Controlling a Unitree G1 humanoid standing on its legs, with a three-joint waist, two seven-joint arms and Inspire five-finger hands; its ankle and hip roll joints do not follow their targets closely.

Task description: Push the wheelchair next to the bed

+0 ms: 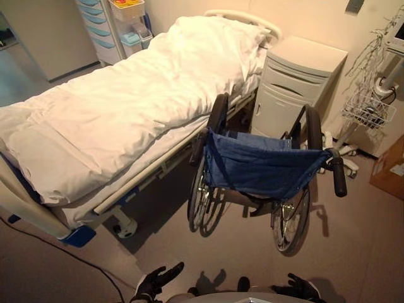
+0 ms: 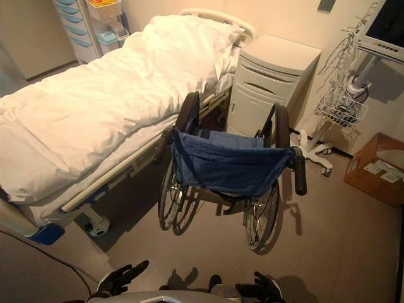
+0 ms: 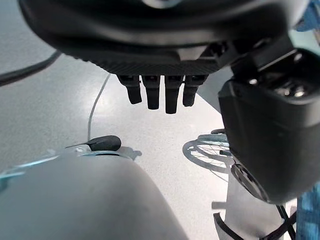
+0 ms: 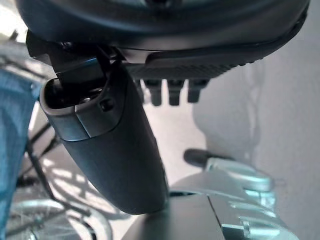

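The wheelchair (image 2: 227, 170) stands just beside the bed (image 2: 95, 120), its back toward me; my left robot hand (image 2: 120, 278) and right robot hand (image 2: 265, 288) hang open below.

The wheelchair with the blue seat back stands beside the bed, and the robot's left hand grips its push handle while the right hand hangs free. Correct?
Not quite. In the left eye view the left hand hangs open, well short of the wheelchair and off its push handle. The rest holds: the chair stands beside the bed, and the right hand hangs free.

Beige floor (image 1: 353, 252); white bedside cabinet (image 1: 297, 85) at one o'clock; drawer cart (image 1: 101, 28) at eleven; cardboard box (image 2: 375, 167) at three.
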